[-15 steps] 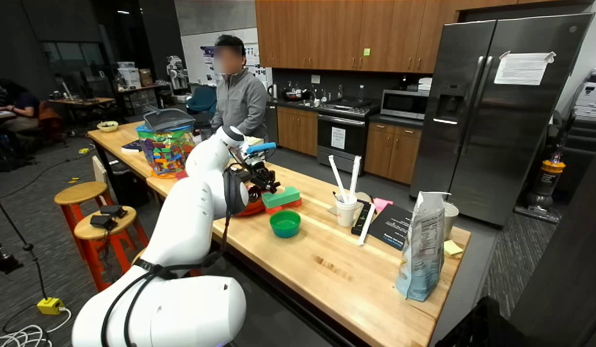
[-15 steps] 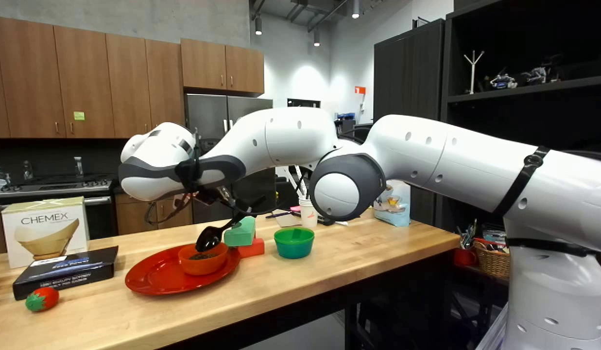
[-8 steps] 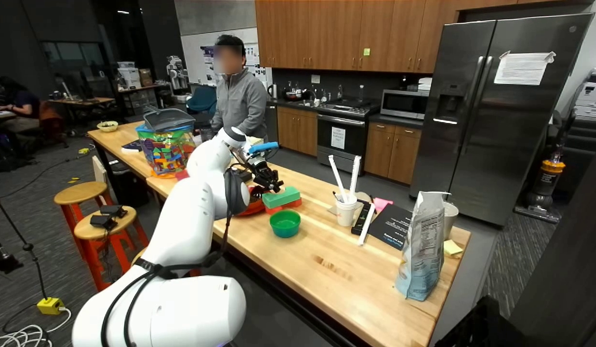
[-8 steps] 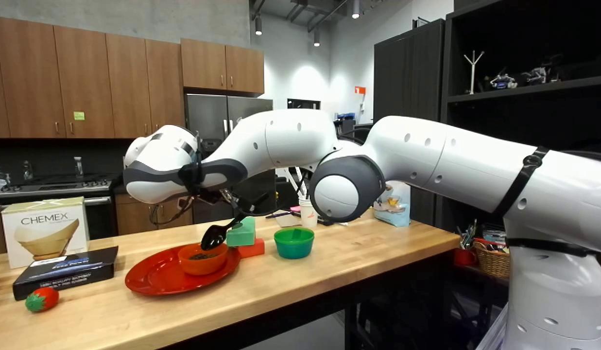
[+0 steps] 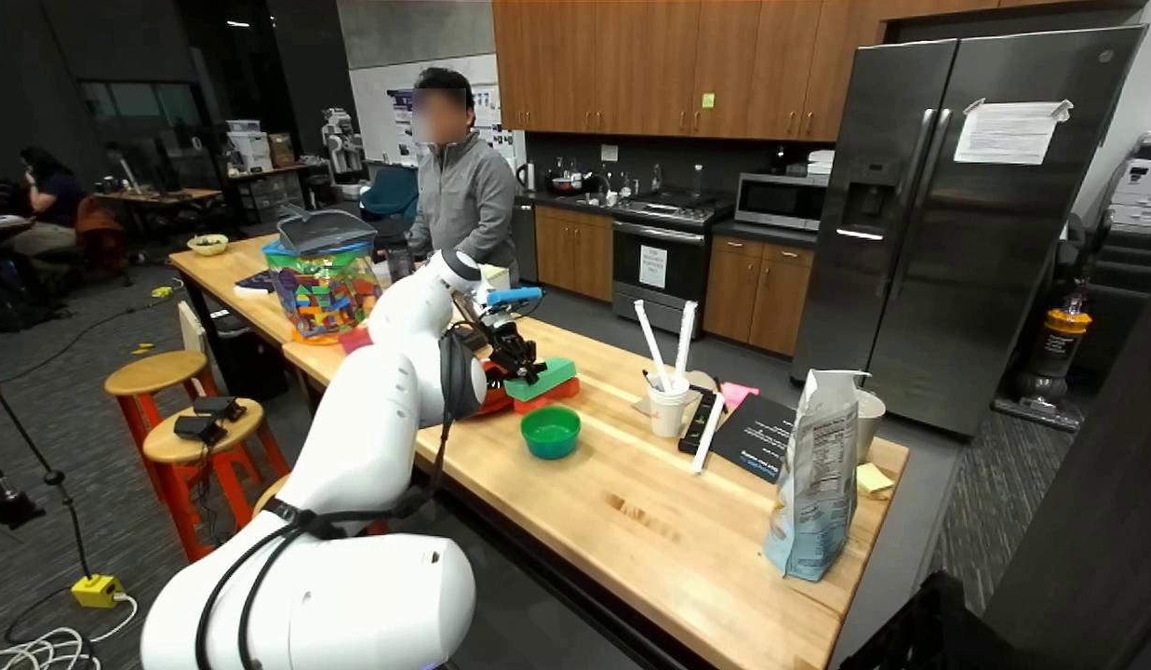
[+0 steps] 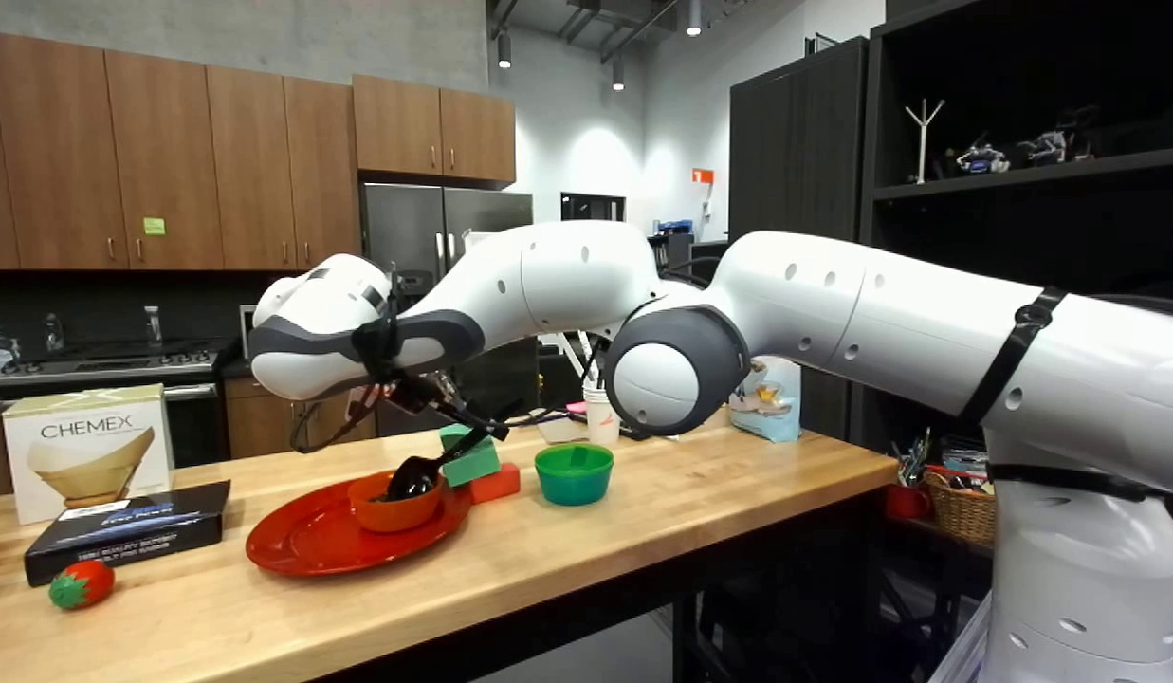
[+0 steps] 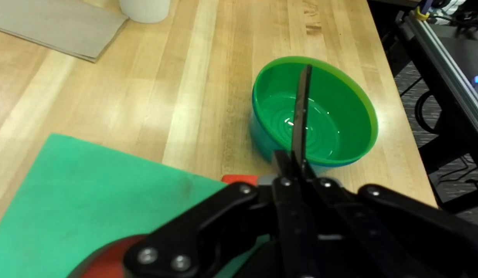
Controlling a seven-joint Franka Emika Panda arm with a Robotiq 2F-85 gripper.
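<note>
Holds spoon [image 6: 413, 477] w/ fingers [image 7: 282, 166] pinched tight partway along handle. Dips head, tilted, inside orange bowl [image 6: 394, 517]; can't tell if touching bottom. Has red plate [image 6: 297, 538] under that bowl, on desk [image 5: 575, 489]. Shows green block [image 7: 107, 193] just beside handle, laid on red block [image 6: 498, 484]; can't tell re contact w/ spoon. Beyond blocks, shows green bowl [image 7: 341, 112], upright, w/ handle end pointing its way. Farther along desk, has cup [image 5: 668, 416] w/ white sticks [image 5: 685, 340] in it & bag [image 5: 808, 484] nr. end. Opp. dir., past plate, has strawberry [image 6: 95, 581], black box [image 6: 136, 534] & Chemex box [image 6: 93, 451]. In bkgd, shows person [image 5: 463, 195] in grey, stove [image 5: 668, 233] & fridge [image 5: 966, 233].
</note>
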